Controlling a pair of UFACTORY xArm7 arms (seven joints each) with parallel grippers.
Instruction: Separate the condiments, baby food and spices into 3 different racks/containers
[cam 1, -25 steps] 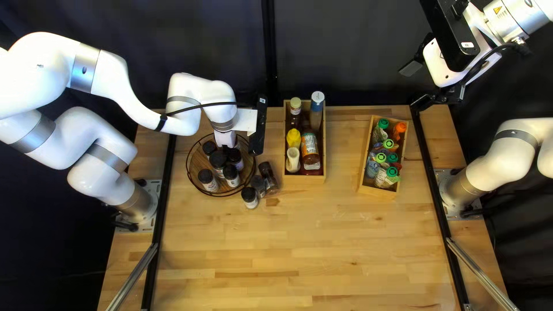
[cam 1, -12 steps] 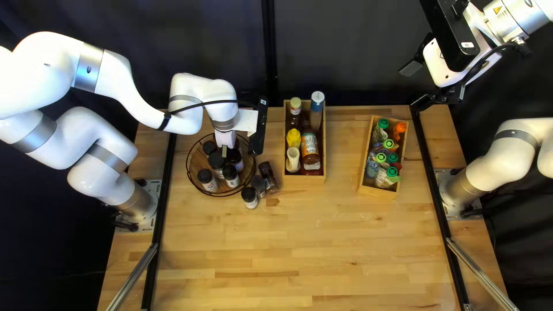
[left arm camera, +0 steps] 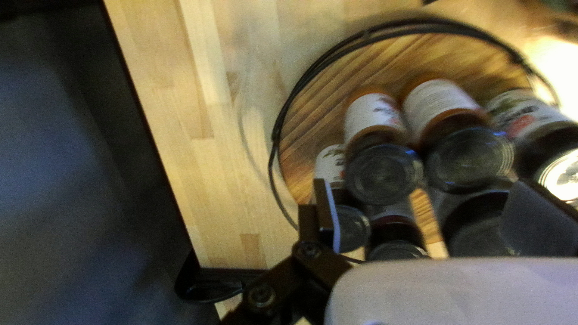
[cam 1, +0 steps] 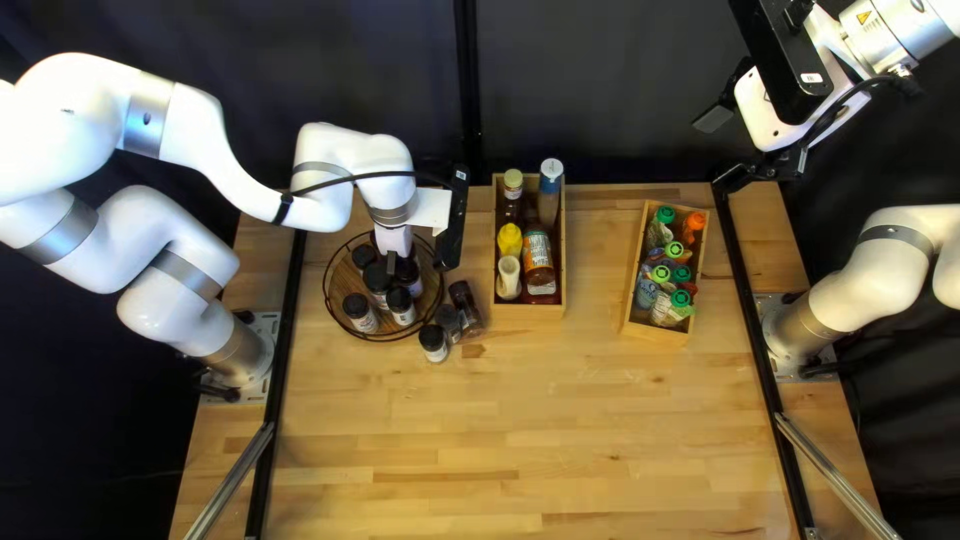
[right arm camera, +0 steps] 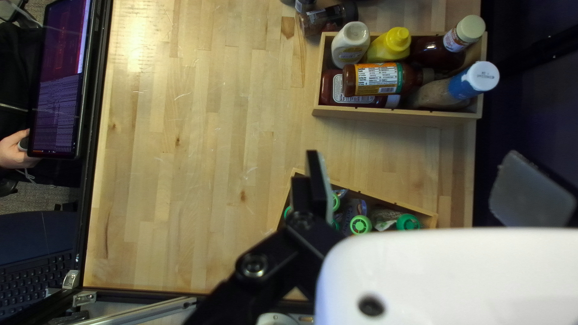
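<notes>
In the top left view my left gripper point(cam 1: 393, 262) hangs over the round wire-rimmed tray point(cam 1: 340, 275) of dark-lidded spice jars point(cam 1: 360, 312). Up close, my left gripper point(left arm camera: 433, 210) stands open above jar lids point(left arm camera: 385, 173), a finger to either side. Three loose spice jars point(cam 1: 433, 343) are beside the tray, at least one lying down. One wooden box point(cam 1: 530, 312) holds condiment bottles point(cam 1: 538, 255); another point(cam 1: 655, 334) holds baby food pouches point(cam 1: 662, 305) with coloured caps. My right gripper point(cam 1: 724, 150) is raised at the far right, and my right gripper point(right arm camera: 424, 186) is open, holding nothing.
The condiment box stands just right of the loose jars, close to the raised left wrist. A black rail point(cam 1: 285, 350) runs along the table's left side, another point(cam 1: 752, 300) along its right. A person's hand point(right arm camera: 15, 150) is beside a screen point(right arm camera: 60, 78) past the near edge.
My left gripper has shifted slightly to the right over the round tray. The right arm, the boxes and the loose jars have not moved.
</notes>
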